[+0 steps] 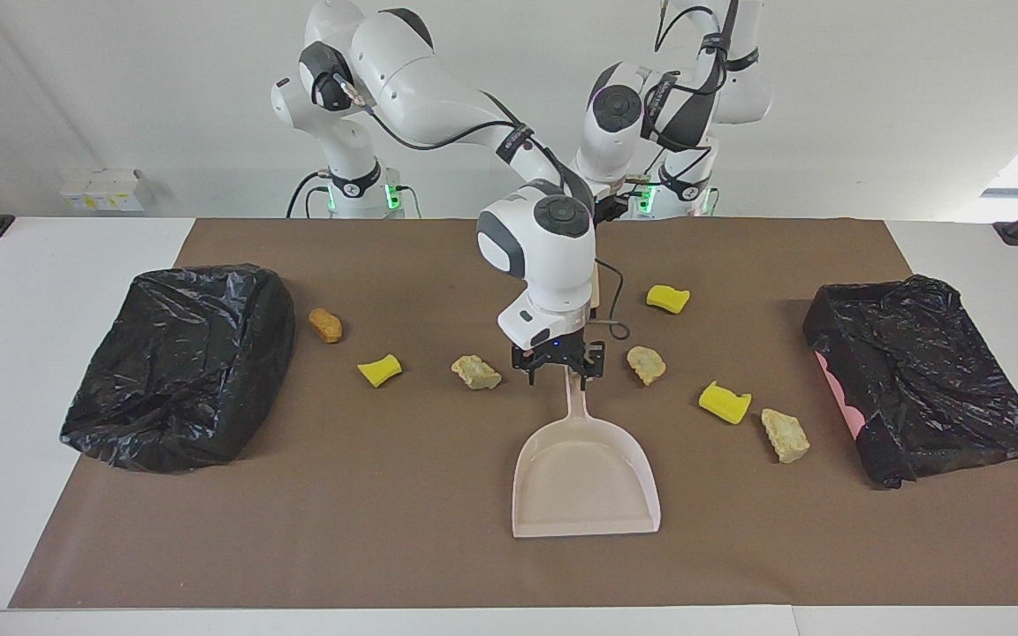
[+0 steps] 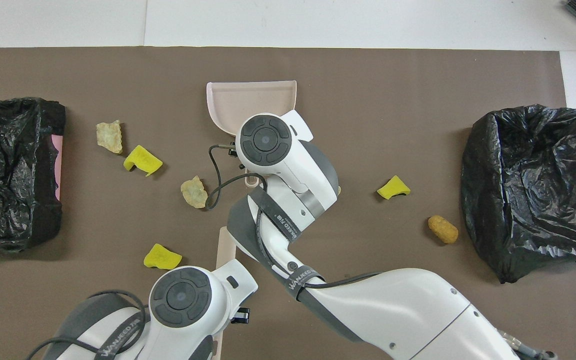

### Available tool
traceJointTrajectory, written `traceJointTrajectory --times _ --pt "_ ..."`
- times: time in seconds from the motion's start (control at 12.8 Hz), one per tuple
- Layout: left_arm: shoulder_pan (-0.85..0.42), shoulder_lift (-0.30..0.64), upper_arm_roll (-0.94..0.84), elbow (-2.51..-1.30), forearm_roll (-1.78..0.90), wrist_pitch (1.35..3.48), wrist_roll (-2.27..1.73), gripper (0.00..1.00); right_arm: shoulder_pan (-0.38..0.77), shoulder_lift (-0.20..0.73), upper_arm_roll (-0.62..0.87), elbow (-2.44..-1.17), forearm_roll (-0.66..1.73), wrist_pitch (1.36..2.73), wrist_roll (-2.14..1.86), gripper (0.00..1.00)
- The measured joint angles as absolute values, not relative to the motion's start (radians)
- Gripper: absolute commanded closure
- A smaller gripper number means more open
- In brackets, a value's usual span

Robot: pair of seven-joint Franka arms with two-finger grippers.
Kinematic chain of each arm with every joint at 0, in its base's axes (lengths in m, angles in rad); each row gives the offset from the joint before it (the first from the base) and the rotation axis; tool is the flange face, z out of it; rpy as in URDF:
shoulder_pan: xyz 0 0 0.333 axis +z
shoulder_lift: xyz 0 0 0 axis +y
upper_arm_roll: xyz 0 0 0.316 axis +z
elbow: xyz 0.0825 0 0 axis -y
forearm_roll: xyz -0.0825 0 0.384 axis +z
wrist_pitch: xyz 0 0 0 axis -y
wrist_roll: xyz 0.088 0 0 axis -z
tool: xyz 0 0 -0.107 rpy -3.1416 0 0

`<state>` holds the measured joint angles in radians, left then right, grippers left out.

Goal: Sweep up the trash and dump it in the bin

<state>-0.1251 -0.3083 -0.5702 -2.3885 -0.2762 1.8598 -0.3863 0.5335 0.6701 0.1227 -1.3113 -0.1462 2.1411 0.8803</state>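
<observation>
Right gripper (image 1: 559, 364) sits down on the top of the handle of the pale pink plastic dustpan (image 1: 584, 481); whether it has clamped the handle I cannot tell. Outward from the dustpan, all seven pieces of trash lie loose on the brown paper mat (image 1: 385, 530): a beige crumbly chunk (image 1: 475, 372), a yellow sponge piece (image 1: 379, 370) and an orange-brown nugget (image 1: 325, 325) toward the right arm's end, and two beige chunks (image 1: 646, 364) (image 1: 785, 435) and two yellow sponge pieces (image 1: 668, 299) (image 1: 725, 403) toward the left arm's end. Nothing is in the pan or in either black-bagged bin (image 1: 178, 362) (image 1: 920, 375), so sweeping and dumping both remain. Left gripper (image 2: 242, 315) is over the slim beige brush (image 2: 225, 245), on the dustpan's robot side; its grip is hidden.
</observation>
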Motion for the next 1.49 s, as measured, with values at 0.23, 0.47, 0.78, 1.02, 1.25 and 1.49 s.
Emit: traceJointTrajectory --times 0.23,0.47,0.78,1.02,1.25,1.49 --pt "-0.123 -0.336 -0.433 -2.389 -0.139 1.827 -0.275 1.00 0.541 0.675 0.123 -1.311 -0.146 2.154 0.855 0.14" --pt "-0.122 -0.322 -0.296 -2.385 -0.041 1.849 -0.204 1.00 0.543 0.679 0.134 -1.314 -0.146 2.157 0.832 0.31" --pt "-0.121 -0.212 -0.076 -2.272 0.043 1.878 0.001 1.00 0.545 0.681 0.139 -1.316 -0.146 2.157 0.829 0.55" --pt "-0.119 -0.092 0.042 -2.131 0.098 1.881 0.117 1.00 0.543 0.681 0.139 -1.317 -0.146 2.157 0.826 0.66" --pt "-0.101 0.053 0.072 -1.994 0.137 1.890 0.146 1.00 0.542 0.681 0.138 -1.317 -0.146 2.157 0.775 1.00" --pt "-0.084 0.165 0.073 -1.889 0.138 1.892 0.146 1.00 0.530 0.680 0.137 -1.317 -0.146 2.158 0.735 1.00"
